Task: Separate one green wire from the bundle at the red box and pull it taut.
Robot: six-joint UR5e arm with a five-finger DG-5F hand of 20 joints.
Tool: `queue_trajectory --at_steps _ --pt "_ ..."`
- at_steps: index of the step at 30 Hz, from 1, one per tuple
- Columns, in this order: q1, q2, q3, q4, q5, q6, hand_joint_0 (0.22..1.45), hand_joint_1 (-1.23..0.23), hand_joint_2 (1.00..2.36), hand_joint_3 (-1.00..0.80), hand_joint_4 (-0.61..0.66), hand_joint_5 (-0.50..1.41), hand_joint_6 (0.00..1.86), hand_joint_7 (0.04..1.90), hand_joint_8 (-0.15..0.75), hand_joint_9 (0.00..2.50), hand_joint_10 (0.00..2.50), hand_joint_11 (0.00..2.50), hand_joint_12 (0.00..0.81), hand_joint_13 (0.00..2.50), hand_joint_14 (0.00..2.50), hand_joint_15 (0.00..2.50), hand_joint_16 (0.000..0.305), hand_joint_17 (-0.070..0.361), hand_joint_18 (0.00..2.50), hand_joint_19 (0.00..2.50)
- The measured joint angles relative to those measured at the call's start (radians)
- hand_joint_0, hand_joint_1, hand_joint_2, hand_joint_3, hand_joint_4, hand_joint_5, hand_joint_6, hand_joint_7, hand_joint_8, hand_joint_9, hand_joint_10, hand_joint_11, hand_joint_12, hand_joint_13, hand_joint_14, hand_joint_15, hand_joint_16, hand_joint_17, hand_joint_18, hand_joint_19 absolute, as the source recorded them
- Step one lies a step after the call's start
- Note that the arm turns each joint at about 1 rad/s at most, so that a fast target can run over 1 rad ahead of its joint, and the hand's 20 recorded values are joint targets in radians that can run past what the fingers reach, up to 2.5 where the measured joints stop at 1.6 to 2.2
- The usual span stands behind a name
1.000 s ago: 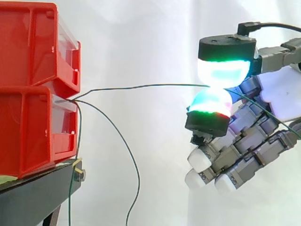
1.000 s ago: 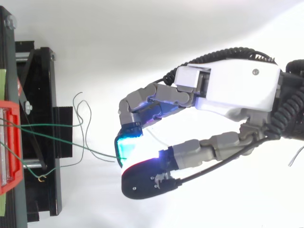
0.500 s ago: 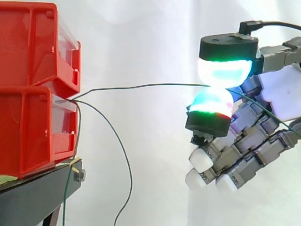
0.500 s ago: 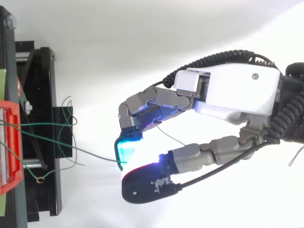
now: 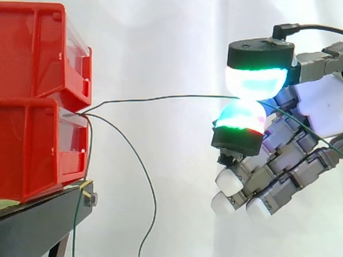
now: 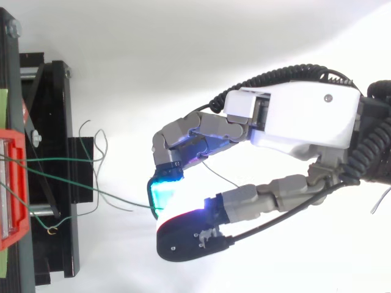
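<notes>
Two red bins [image 5: 40, 101] are stacked on a black stand [image 5: 37, 225] at the left. Thin green wires come out at the lip of the lower bin [image 6: 11, 183]. One green wire [image 5: 161, 97] runs almost straight from there to my hand [image 5: 316, 112], pinched between two glowing fingertips [image 5: 253, 83]. The other fingers curl below. A second green wire [image 5: 140, 171] sags in a loose arc down toward the bottom edge. A third hangs down beside the bins. In the top view the pinched wire [image 6: 91, 190] runs from the bin to the cyan pad, with my hand [image 6: 305, 116] at the right.
A white curtain backs the whole scene. The black stand's frame [image 6: 52, 165] juts out past the bins, with loose wire ends curling over it. Open space lies between the bins and my hand.
My hand has barely moved. The loose hanging wire swings under the bins, its lower end drifting left then back right, and the curled wire ends over the stand have shifted.
</notes>
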Motion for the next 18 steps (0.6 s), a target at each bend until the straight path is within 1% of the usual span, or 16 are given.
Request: queue_trajectory --at_steps 18 --pt "0.000 0.000 0.000 0.000 0.000 0.000 0.61 -0.70 1.03 -0.05 0.14 -0.15 0.79 1.42 0.313 0.59 0.01 0.43 0.380 0.38 0.01 0.18 0.055 0.123 0.40 0.30"
